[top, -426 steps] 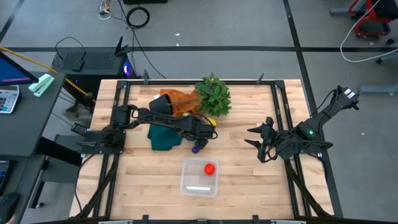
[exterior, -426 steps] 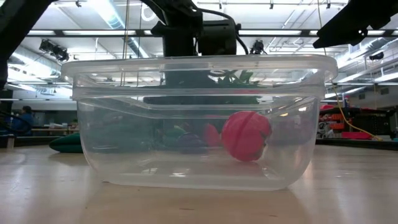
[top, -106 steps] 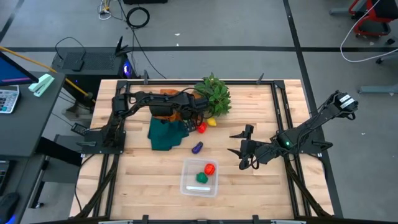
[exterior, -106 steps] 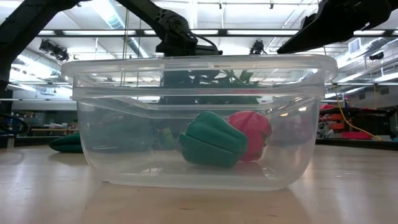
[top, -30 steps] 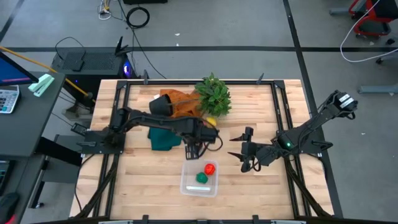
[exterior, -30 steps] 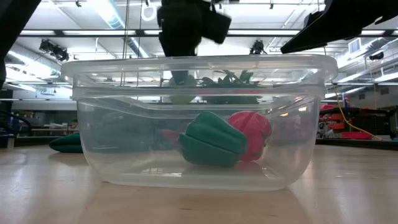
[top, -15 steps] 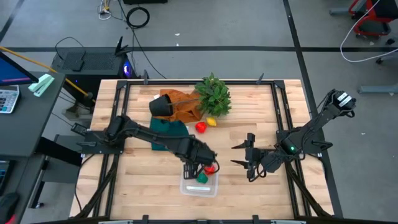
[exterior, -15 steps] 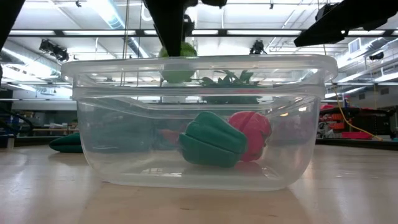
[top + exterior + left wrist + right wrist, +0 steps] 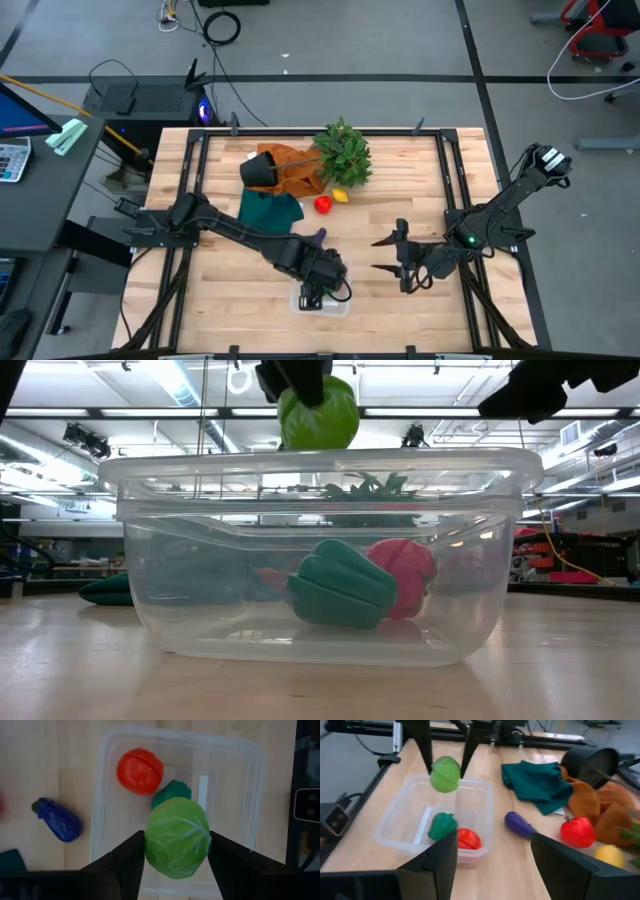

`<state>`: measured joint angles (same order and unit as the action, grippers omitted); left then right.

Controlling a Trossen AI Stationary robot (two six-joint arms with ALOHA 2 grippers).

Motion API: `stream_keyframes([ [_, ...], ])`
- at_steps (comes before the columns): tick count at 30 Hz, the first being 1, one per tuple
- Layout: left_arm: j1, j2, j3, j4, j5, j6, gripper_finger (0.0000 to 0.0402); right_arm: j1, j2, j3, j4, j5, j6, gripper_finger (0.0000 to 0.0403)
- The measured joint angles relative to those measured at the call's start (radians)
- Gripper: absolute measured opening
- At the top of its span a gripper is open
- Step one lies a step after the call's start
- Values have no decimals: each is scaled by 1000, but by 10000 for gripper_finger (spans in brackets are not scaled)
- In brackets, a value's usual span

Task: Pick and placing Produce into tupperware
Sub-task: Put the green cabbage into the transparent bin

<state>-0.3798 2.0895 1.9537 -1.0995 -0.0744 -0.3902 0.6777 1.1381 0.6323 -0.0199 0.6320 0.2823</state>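
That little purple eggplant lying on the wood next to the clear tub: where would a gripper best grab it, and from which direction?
Probably across the plump middle of the purple toy eggplant, coming straight down from above. It lies flat on the wooden table with bare wood on both long sides, so gripper fingers could straddle its narrow width; its tapered ends look likelier to slip.

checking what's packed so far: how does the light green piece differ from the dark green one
The light green piece is round and hangs above the tupperware, clamped in the left gripper; the dark green piece is lobed and lies on the tub floor beside the red piece, touched by no gripper. Both are toy produce.
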Motion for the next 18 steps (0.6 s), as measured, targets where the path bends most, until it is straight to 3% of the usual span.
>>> stream_keyframes([
  [7,0,0,0,0,-10,1,203,0,0,0,50,-138,39,212],
  [18,17,1,-162,63,-10,7,203,0,0,0,53,-139,31,212],
])
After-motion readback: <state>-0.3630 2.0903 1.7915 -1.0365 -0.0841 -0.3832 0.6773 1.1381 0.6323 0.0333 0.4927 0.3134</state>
